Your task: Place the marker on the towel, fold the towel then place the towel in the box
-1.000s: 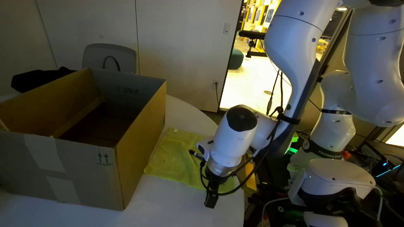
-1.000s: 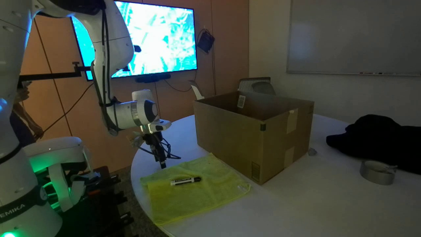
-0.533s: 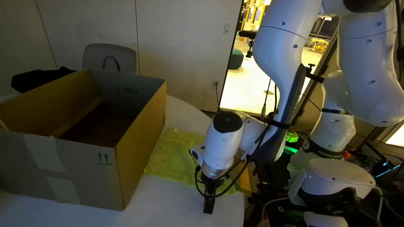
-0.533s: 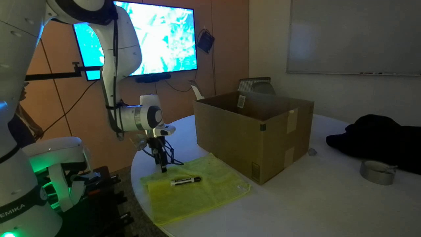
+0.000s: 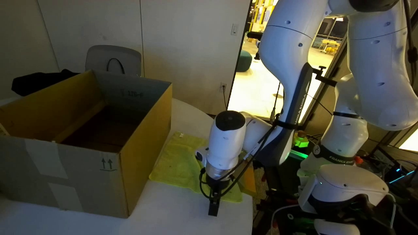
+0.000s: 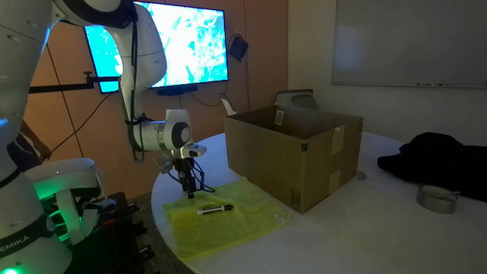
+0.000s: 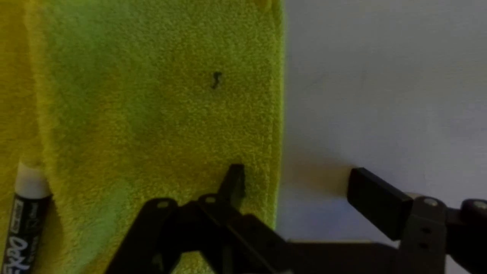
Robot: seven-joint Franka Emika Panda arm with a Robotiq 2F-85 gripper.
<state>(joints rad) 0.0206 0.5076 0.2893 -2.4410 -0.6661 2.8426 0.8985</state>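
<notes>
the tool (image 7: 298, 180) is spread apart astride an edge of the towel (image 7: 159, 114), with the marker (image 7: 26, 219) on the towel left of the tool in the wrist view and the box (image 6: 266, 152) on the worktop (image 6: 365, 236) right of the tool in an exterior view.

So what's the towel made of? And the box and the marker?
The towel looks like soft cloth, maybe microfibre: up close it's fuzzy. The box seems to be cardboard, dull, with thin, flat brown walls. The marker is probably hard plastic, fairly smooth, since its sides look straight and carry printed letters, but the dim picture leaves that open.
</notes>
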